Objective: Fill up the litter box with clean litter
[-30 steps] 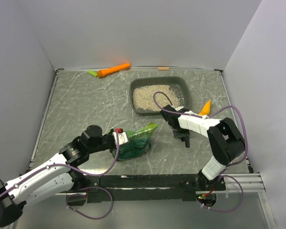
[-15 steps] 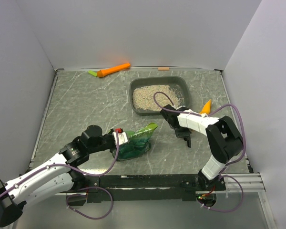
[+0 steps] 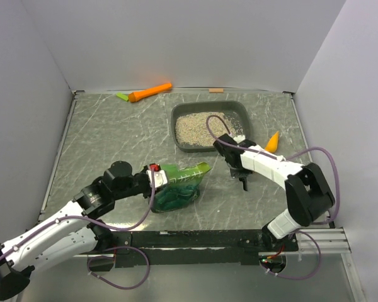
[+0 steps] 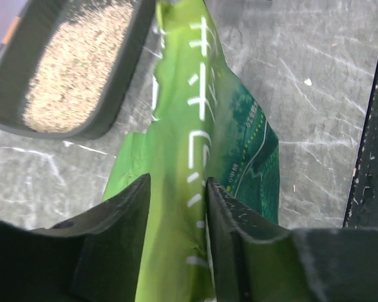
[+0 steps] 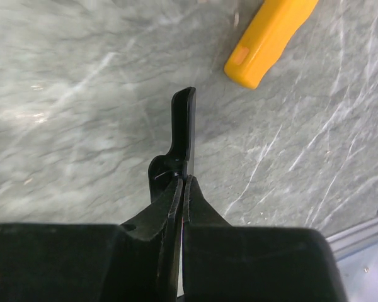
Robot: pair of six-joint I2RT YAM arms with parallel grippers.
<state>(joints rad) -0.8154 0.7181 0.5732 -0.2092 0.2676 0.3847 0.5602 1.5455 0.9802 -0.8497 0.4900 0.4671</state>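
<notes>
The left arm (image 3: pixel 57 229) lies low over the near-left corner of the tabletop (image 3: pixel 113 138), its forearm stretched toward the middle. Its left hand (image 3: pixel 156 178) is opening around the green bag (image 3: pixel 179 187), with one of its fingers (image 4: pixel 116 229) on each side. The right arm (image 3: pixel 302 195) rises from the near-right corner, elbow lifted, wrist reaching inward toward the middle. The right hand (image 3: pixel 243 181) points down at the tabletop, its two fingertips (image 5: pixel 184 119) pressed flat together.
</notes>
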